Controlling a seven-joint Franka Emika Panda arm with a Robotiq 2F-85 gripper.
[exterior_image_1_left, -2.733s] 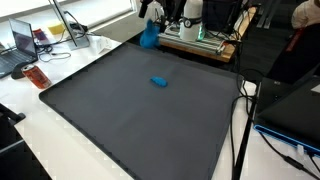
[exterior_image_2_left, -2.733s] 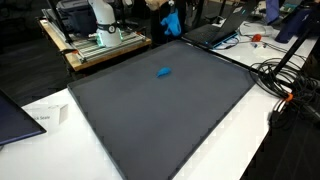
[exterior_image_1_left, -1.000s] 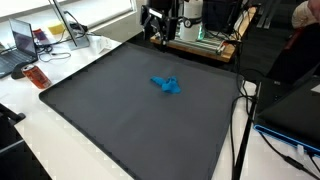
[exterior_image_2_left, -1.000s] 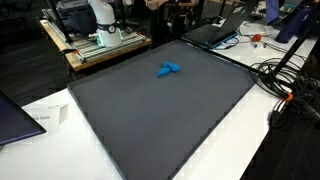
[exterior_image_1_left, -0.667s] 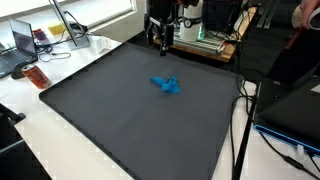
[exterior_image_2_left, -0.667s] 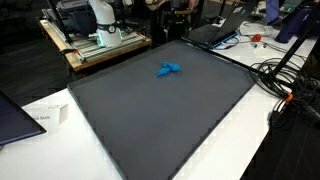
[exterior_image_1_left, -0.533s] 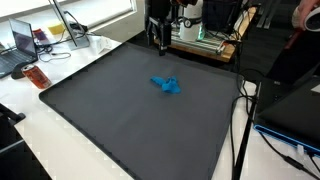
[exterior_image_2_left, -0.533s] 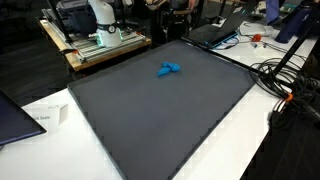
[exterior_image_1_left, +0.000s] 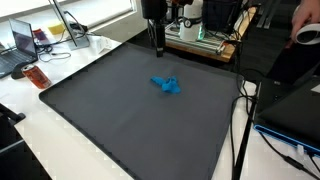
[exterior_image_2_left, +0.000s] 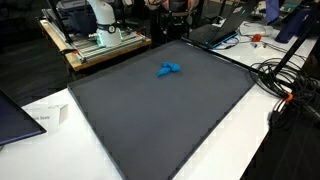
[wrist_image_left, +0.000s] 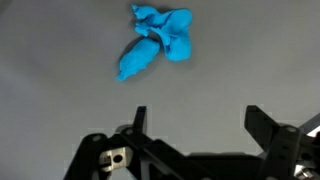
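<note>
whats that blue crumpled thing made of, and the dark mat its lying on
The crumpled blue soft object looks like limp cloth, or possibly thin rubber: rounded bunched folds, matte, no glare. The dark grey flat mat looks like rubber or foam sheet: smooth, even, with only a dull sheen.

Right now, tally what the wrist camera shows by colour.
Blue: 2, a long blue piece touching a crumpled blue piece
Black: 1, the gripper, open
Dark grey: 1, the mat
Total: 4
</note>
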